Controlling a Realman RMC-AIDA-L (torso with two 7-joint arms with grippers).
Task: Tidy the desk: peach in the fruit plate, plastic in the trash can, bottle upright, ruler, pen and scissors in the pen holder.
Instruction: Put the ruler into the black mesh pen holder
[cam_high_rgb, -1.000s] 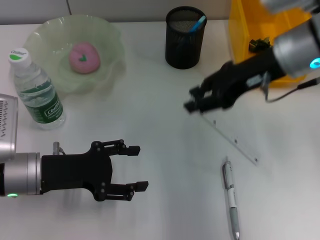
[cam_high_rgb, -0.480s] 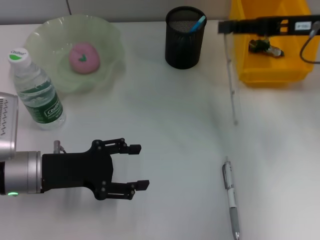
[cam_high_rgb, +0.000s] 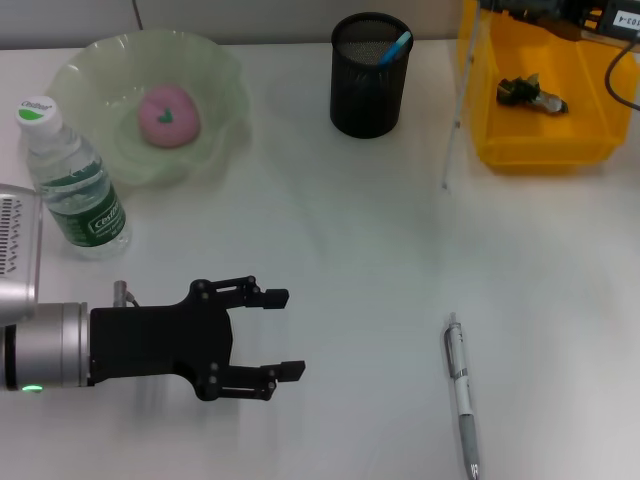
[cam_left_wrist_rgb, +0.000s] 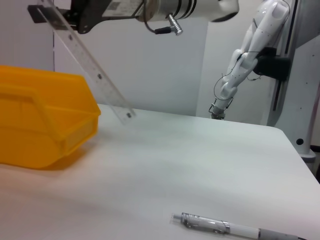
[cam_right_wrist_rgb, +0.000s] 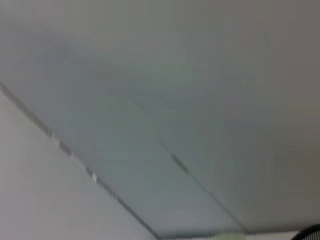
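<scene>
The right gripper (cam_left_wrist_rgb: 50, 12) gripped the clear ruler (cam_high_rgb: 455, 110) by its top end, hanging it near-upright beside the pen holder (cam_high_rgb: 370, 75) at the worktop's far edge, presumably for insertion; the left gripper (cam_high_rgb: 275, 333) idled, fingers spread.

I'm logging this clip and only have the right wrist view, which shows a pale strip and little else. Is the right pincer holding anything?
Observer: Yes. The right pincer is shut on the upper end of the clear ruler, which hangs tilted beside the yellow bin.
Operator: Is it over the pen holder?
Observer: No. In the head view the pen holder stands apart from the ruler, on its left.
Operator: And the left arm?
Observer: The left pincer is open at the near left of the table, holding nothing.
</scene>
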